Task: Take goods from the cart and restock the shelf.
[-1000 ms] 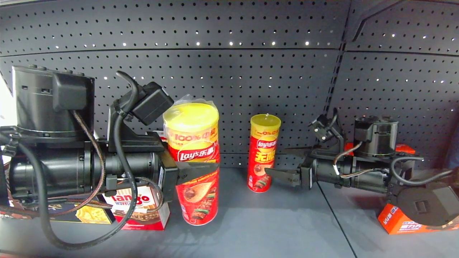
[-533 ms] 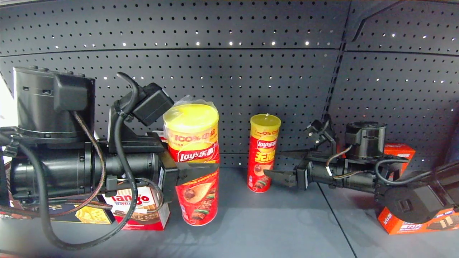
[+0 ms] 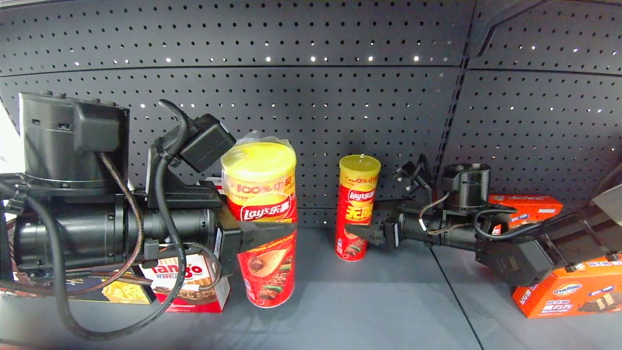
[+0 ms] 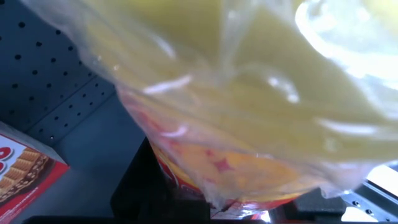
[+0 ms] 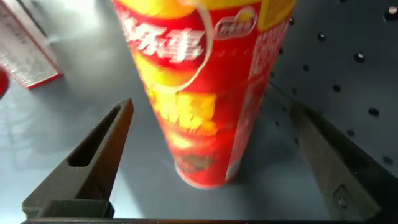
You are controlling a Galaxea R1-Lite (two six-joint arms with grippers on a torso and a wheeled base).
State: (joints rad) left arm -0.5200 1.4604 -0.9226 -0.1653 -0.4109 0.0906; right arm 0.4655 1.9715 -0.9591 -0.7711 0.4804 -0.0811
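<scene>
A: What sits furthest left?
B: A dark box on the shelf [image 3: 369, 301], under the left arm, then a wafer box. Just beside it, the left gripper [image 3: 266, 232] is clamped around the middle of the big can [image 3: 260, 194], which is upright, with a yellow lid and loose plastic wrap.
A: Is it resting on the shelf?
B: Its base is at the shelf surface; I cannot tell if it touches.
A: And farther right?
B: The small can [image 3: 358, 194] stands upright near the pegboard [image 3: 340, 107], apart from the big can. The right gripper [image 5: 211, 109] has its jaws spread wide, one on each side of the can's lower half, neither touching. Beyond lie the back orange box [image 3: 527, 204] and the front orange box [image 3: 568, 291].
</scene>
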